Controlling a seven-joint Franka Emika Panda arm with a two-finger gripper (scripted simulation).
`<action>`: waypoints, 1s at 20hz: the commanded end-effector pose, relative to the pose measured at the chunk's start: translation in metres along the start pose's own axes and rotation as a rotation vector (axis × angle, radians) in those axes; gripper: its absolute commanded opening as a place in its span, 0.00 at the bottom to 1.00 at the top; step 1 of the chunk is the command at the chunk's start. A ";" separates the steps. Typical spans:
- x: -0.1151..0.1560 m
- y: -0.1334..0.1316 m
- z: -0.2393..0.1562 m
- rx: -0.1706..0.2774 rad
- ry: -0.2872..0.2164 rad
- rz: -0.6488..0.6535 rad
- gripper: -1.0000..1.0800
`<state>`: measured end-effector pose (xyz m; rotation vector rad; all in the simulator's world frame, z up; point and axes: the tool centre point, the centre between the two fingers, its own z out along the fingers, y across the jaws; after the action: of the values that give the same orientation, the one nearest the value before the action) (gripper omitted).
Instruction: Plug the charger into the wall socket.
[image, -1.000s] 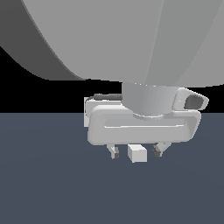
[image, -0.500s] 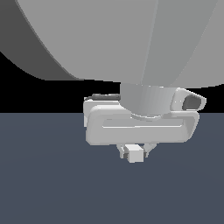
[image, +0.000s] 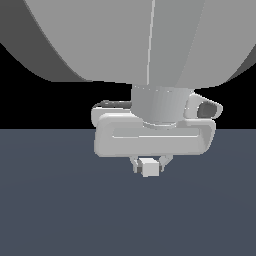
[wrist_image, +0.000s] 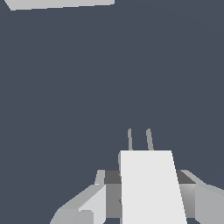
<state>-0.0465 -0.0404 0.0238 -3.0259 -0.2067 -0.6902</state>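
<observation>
Charger (image: 150, 167), one small matte white box with two thin grey prongs (wrist_image: 140, 140), sits clamped between the closed fingers (image: 150, 165), above the dark grey bench (image: 60, 210). One flat white wall socket (wrist_image: 59, 3) lies far ahead, well apart.

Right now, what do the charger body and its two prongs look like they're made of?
Charger: plain matte white body, flat-shaded, plastic-like at best; a simulator render shows no texture. Prongs: thin grey pins, possibly metal, without shine. The gripper is closed on the charger.
</observation>
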 end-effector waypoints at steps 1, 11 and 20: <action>0.012 -0.007 -0.004 0.006 0.001 -0.011 0.00; 0.081 -0.045 -0.025 0.036 0.002 -0.074 0.00; 0.108 -0.060 -0.033 0.048 0.001 -0.101 0.00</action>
<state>0.0259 0.0291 0.0990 -2.9870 -0.3695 -0.6849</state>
